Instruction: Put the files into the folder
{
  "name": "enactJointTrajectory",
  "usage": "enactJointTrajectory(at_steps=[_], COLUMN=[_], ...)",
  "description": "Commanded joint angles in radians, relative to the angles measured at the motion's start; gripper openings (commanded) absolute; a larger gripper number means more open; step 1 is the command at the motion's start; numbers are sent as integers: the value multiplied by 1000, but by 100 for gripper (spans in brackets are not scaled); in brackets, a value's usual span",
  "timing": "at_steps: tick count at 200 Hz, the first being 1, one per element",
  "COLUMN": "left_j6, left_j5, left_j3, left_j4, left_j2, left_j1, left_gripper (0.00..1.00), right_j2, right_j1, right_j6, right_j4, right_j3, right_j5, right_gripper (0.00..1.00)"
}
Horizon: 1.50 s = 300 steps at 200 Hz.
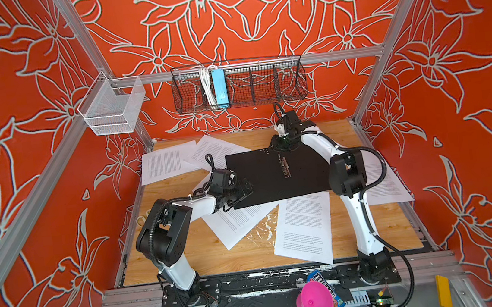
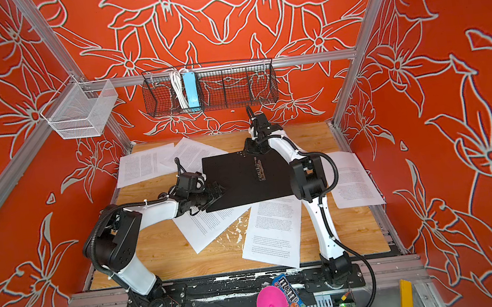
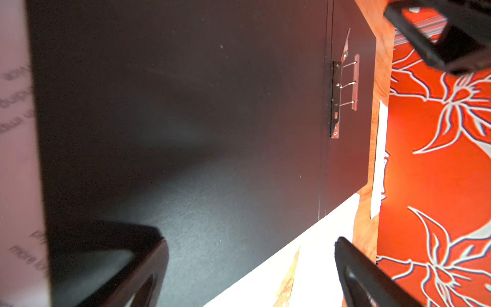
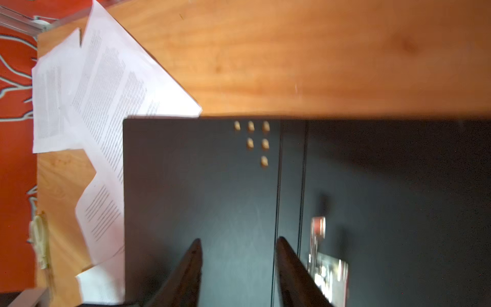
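The folder (image 1: 272, 173) lies open in the middle of the bench (image 1: 187, 255), black inside up, its spread long axis running left to right and its metal spine clip (image 1: 285, 167) running near to far. The files are loose around it. Two sheets (image 1: 167, 164) overlap at the far left. Another sheet (image 1: 237, 224) lies on a diagonal and a fourth (image 1: 303, 226) runs roughly near to far; both are tucked under the folder's near edge. A fifth (image 1: 390, 185) sits at the right, partly behind the right arm. The left end effector (image 1: 245, 189) is spread wide with nothing in it, at the folder's near-left corner. The diagonal sheet lies just nearward of it, so we judge the left arm nearer for that pickup. The right end effector (image 4: 237, 243) hangs over the folder's far edge beside the spine crease, jaws moderately apart and empty, with six small pale dots (image 4: 255, 138) in the black panel just beyond its tips. As for writing, the sheets' print is too fine to read, though the left wrist view perhaps shows the word "more", blurred. No label shows on the folder, whose outside is face down. A candy bag (image 2: 287, 294) on the front rail reads "m&m's".
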Motion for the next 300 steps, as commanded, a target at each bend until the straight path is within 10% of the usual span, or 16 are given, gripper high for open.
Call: enactJointTrajectory(at_steps=[1, 54, 127, 300], left_j6=[12, 66, 225, 171], left_j5=[55, 207, 206, 268], left_j3=[-34, -37, 66, 245], left_j4=[-40, 60, -275, -311], left_j2=[24, -86, -92, 215], left_j1=[0, -49, -257, -444], left_gripper=[98, 98, 98, 98], right_j2=[-261, -744, -1129, -1321], right_j1=[-6, -79, -160, -241], right_j6=[5, 102, 187, 278], right_j4=[64, 193, 311, 270], right_j3=[-218, -843, -1381, -1695], right_j5=[40, 74, 30, 44], right_gripper=[65, 84, 98, 98])
